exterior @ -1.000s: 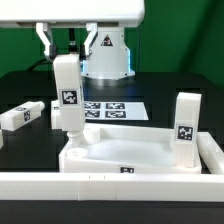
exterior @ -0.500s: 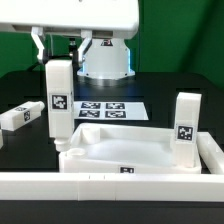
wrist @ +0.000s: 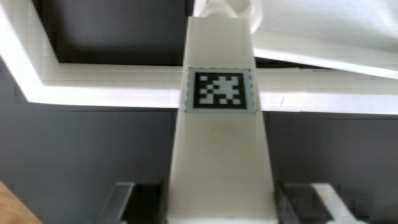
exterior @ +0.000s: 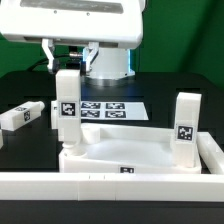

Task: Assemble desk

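Desk leg [exterior: 68,108] upright at desk top [exterior: 140,152] corner | end effector [wrist: 222,202] clamped on leg, pointing down

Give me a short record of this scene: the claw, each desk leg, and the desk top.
desk top: large white plastic rectangular tray
held leg: white plastic block, upright, lower end at the desk top's corner on the exterior view's left
claw: shut on the held leg
standing leg: white block, upright at the exterior view's right corner
loose leg: white block, lying on the black table
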Robot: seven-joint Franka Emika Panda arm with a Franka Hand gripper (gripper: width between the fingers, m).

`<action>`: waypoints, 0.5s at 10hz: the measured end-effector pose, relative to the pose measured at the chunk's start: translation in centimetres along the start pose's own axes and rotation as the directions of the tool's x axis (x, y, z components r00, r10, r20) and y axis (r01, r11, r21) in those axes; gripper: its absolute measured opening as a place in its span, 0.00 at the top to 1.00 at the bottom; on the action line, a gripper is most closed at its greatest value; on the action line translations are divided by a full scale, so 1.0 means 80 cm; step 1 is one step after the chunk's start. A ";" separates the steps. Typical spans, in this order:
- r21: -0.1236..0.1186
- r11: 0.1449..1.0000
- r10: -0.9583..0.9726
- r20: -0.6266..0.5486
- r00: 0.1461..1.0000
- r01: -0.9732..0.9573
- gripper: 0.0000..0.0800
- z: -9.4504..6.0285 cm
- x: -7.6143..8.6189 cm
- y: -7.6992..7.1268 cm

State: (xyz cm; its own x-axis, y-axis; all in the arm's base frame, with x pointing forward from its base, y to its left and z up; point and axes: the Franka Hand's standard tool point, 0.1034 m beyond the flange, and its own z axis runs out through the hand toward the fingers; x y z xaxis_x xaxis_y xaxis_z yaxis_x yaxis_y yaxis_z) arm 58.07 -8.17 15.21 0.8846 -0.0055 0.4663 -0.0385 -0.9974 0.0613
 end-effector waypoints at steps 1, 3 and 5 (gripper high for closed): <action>0.001 1.000 -0.002 0.000 1.000 0.002 0.64 0.000 0.001 -0.002; 0.002 1.000 -0.003 0.002 1.000 0.003 0.64 0.001 -0.001 -0.003; 0.005 1.000 -0.008 0.004 1.000 0.008 0.64 0.002 -0.002 -0.007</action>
State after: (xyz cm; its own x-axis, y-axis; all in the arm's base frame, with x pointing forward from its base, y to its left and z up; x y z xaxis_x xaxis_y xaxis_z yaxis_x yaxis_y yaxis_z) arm 58.05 -7.64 14.99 0.8866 0.0021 0.4624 -0.0294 -0.9977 0.0609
